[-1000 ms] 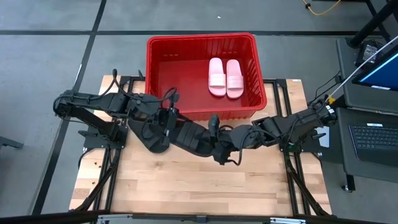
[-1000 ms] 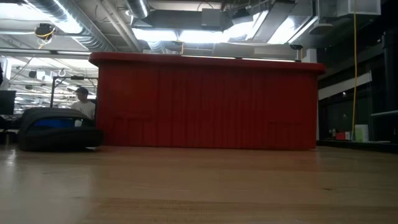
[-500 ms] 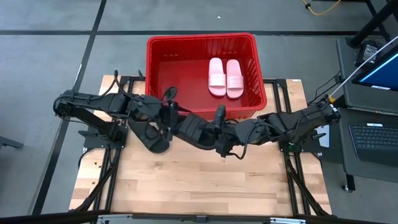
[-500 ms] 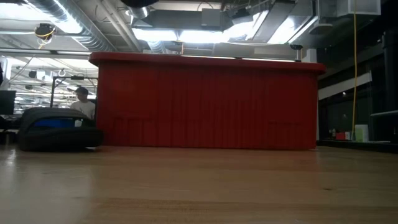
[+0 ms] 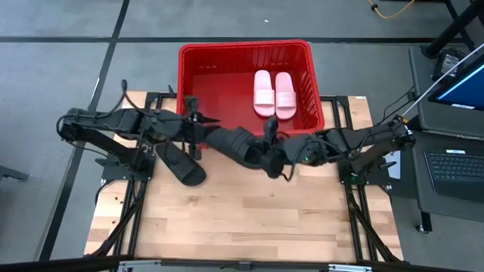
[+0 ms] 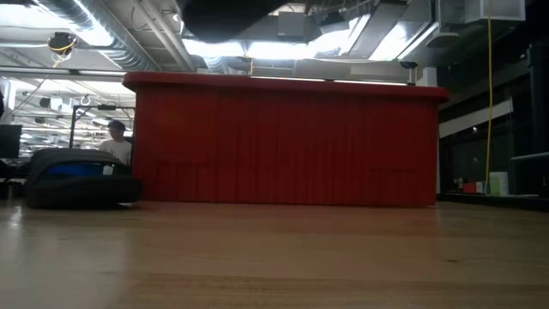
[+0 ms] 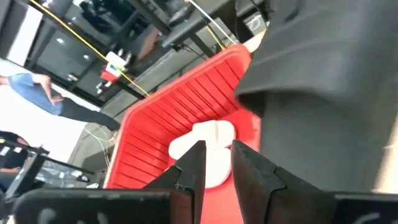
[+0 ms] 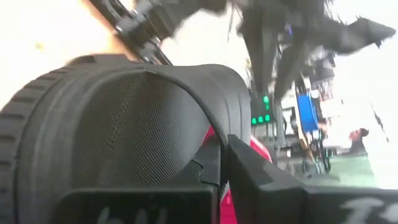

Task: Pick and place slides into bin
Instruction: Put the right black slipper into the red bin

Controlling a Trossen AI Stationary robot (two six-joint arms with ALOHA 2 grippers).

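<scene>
Hidden or unclear: in the low view the bin (image 6: 283, 142) shows only its outer wall, so its contents cannot be seen there; a dark blurred mass is cut off at the top edge and cannot be identified. A black slide (image 6: 81, 180) lies on the table left of the bin, partly out of focus. In the right wrist view the held slide (image 8: 124, 124) blocks much of the left and lower part.

Count: four slides. Two pink slides (image 5: 273, 94) lie side by side inside the bin, toward its right wall. One black slide (image 5: 180, 164) lies on the table in front of the bin's left corner. One black slide (image 5: 234, 143) is lifted at the bin's front wall.

Grippers: the right gripper (image 5: 271, 148) is clamped on the strap of the lifted black slide, fingers nearly together, just in front of the bin's front wall. The left gripper (image 5: 195, 127) is at the bin's front left corner; its fingers (image 7: 189, 171) stand slightly apart with nothing between them, the lifted slide just beside them. Whether they touch it cannot be told.
</scene>
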